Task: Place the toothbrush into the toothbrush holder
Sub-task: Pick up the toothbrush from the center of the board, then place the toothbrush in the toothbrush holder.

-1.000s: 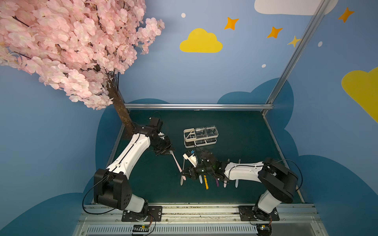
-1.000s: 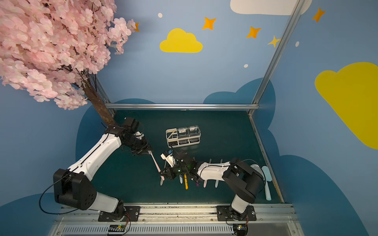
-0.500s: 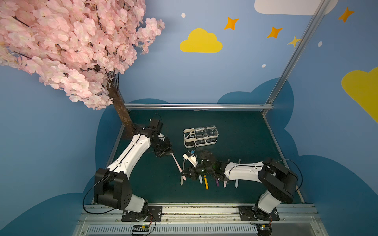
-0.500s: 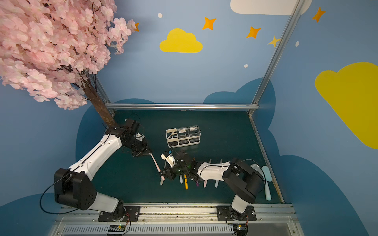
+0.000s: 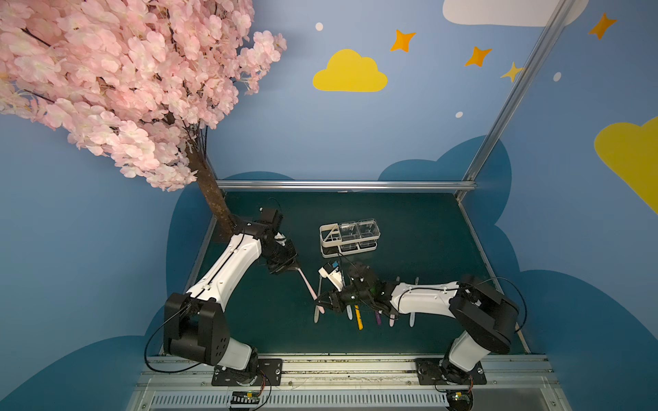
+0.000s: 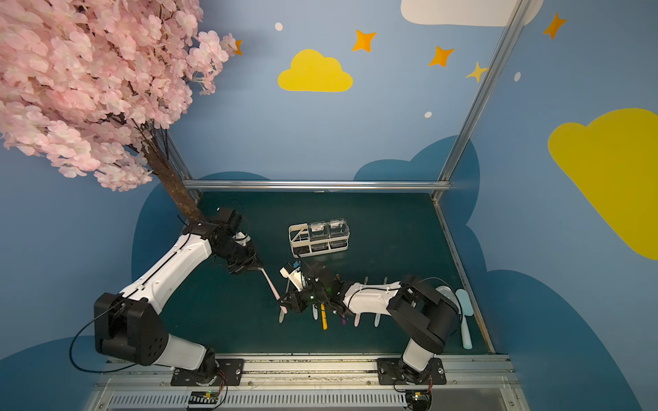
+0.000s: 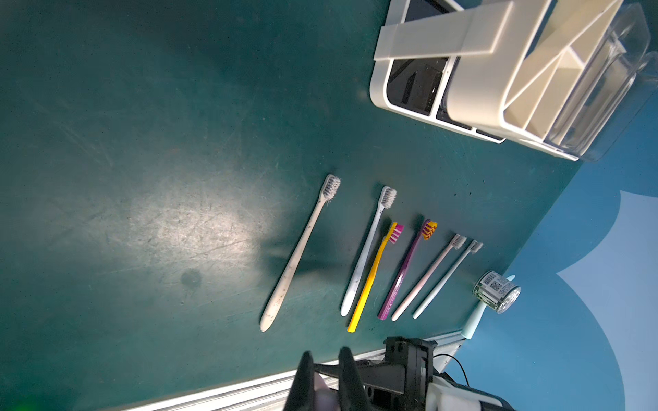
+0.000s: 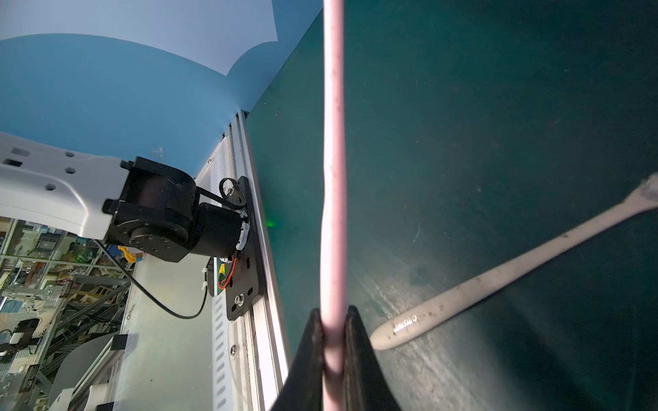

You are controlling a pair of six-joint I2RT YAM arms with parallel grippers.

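Observation:
A pink toothbrush [image 5: 306, 284] [image 6: 270, 283] hangs above the green mat, spanning between both grippers. My left gripper [image 5: 293, 267] [image 6: 259, 267] is shut on its head end; in the left wrist view a pinkish bit shows between the dark fingers [image 7: 347, 370]. My right gripper [image 5: 320, 300] [image 6: 283, 302] [image 8: 333, 313] is shut on the handle [image 8: 333, 178], which runs straight out from the jaws. The white toothbrush holder [image 5: 327, 235] [image 6: 297, 231] [image 7: 473, 103], with two clear cups, stands upright behind and to the right of both grippers.
Several other toothbrushes lie in a row on the mat under the right arm, among them a beige one [image 7: 299, 256] [image 8: 498, 277] and a yellow one [image 5: 359, 320]. A small labelled jar [image 7: 496, 291] and a pale blue brush [image 6: 464, 320] sit near the right edge. The tree trunk [image 5: 213, 199] rises at the back left.
My left gripper's jaws have closed on the head end of the pink toothbrush. Both arms have stayed almost in place.

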